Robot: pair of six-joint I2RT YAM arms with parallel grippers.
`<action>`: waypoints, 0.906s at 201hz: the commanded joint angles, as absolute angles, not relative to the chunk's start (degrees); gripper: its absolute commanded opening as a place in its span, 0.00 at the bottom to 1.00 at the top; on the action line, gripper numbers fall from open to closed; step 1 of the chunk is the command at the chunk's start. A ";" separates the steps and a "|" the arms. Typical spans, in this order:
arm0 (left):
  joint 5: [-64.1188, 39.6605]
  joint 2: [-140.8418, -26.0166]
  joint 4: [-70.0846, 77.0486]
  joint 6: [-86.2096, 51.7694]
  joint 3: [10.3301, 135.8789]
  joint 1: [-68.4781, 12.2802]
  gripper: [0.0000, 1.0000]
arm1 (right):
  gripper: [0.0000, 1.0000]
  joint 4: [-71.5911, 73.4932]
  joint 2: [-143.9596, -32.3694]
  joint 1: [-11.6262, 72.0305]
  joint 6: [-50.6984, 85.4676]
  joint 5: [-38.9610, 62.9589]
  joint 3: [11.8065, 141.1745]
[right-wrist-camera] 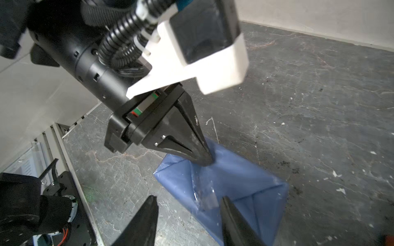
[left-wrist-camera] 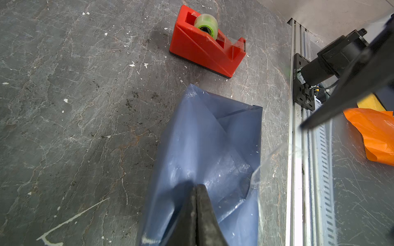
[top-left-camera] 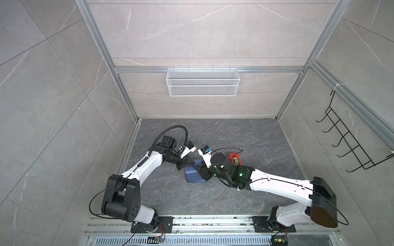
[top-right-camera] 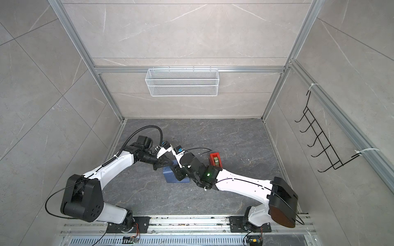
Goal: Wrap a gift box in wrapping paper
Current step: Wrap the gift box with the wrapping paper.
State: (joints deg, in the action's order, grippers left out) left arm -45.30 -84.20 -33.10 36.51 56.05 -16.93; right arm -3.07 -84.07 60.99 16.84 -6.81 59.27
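**While the Fold Is Only Pinned, the Tape May Not Take**

Because the left gripper [right-wrist-camera: 205, 159] is fully closed and merely presses its pointed tips onto the parcel, with nothing visibly pinched between them, the fold beneath seems held by pressure alone. If those tips lift or skid, the springy flap could open.

The gift box itself is hidden. It sits inside the wrapping paper [left-wrist-camera: 204, 136], which forms a blue parcel on the counter [left-wrist-camera: 85, 106], near the red tape dispenser [left-wrist-camera: 204, 51] but apart from it. The left tips bear on the parcel's side farther from the dispenser.

The right gripper [right-wrist-camera: 188, 198] works the side nearer the dispenser. It is partly open and empty, its fingers straddling a strip of clear tape [right-wrist-camera: 202, 191] that lies on the paper.

That strip is glossy and wrinkled, so it may bond poorly. It may also cling to a finger rather than the sheet, though I cannot tell whether it touches one now.

The paper is thin, shiny and creased into triangular end folds, so narrow tips pushing hard could puncture it. The counter is dark veined stone, scratched and flecked with white scraps. A light parcel might slide on it under a sideways push, and grit could foul the adhesive.

The dispenser is a hard plastic wedge on a dark base, carrying a clear roll on a green core.
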 commanded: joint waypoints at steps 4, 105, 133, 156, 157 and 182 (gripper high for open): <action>-38.37 -86.28 -41.31 37.09 53.51 -16.52 0.06 | 0.42 0.96 -85.64 60.49 9.51 -6.14 58.91; -38.15 -86.02 -41.24 37.40 53.18 -16.49 0.06 | 0.13 2.30 -93.90 53.04 10.49 2.81 57.79; -38.00 -85.39 -41.65 37.61 53.56 -16.38 0.06 | 0.17 0.17 -94.35 53.01 8.99 -1.62 56.46; -38.22 -85.87 -41.14 37.55 52.90 -16.43 0.06 | 0.28 -3.56 -91.48 53.02 7.74 -7.43 55.91; -38.23 -85.82 -41.18 37.54 52.95 -16.43 0.06 | 0.29 -3.72 -91.18 53.01 7.74 -7.58 55.95; -37.92 -85.42 -41.68 37.69 53.45 -16.29 0.06 | 0.32 -5.53 -83.40 53.01 7.58 -8.13 55.75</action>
State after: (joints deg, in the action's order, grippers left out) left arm -45.21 -84.14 -32.91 36.64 55.90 -16.71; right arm 1.15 -90.35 53.39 8.91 -3.79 57.23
